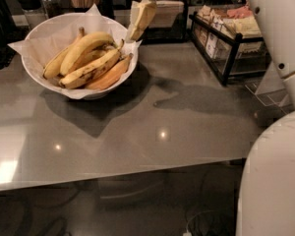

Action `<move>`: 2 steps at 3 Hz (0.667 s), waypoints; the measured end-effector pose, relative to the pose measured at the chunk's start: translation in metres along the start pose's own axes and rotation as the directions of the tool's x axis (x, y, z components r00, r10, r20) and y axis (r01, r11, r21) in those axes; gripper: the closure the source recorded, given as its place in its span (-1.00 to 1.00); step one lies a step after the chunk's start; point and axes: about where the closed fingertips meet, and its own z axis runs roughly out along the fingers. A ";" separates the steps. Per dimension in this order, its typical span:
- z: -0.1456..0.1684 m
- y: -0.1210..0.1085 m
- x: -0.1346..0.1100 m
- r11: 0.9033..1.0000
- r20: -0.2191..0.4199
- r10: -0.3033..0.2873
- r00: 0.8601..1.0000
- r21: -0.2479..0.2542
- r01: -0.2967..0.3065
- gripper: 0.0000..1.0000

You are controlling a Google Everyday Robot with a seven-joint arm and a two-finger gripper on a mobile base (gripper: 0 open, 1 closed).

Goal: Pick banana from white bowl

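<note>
The banana (pixel 86 48) is lying in the white bowl (pixel 34 68) on top of the other bananas (pixel 105 75), near the back left corner of the desk (pixel 162 132). The tool (pixel 140 21) is hanging just beside the bowl's right rim, apart from the banana. It is spread.
</note>
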 end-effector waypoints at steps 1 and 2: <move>0.036 -0.018 -0.005 1.000 0.067 -0.026 0.997 -0.016 0.027 -0.74; 0.073 -0.023 -0.004 0.998 0.114 -0.026 0.993 -0.052 0.032 -0.72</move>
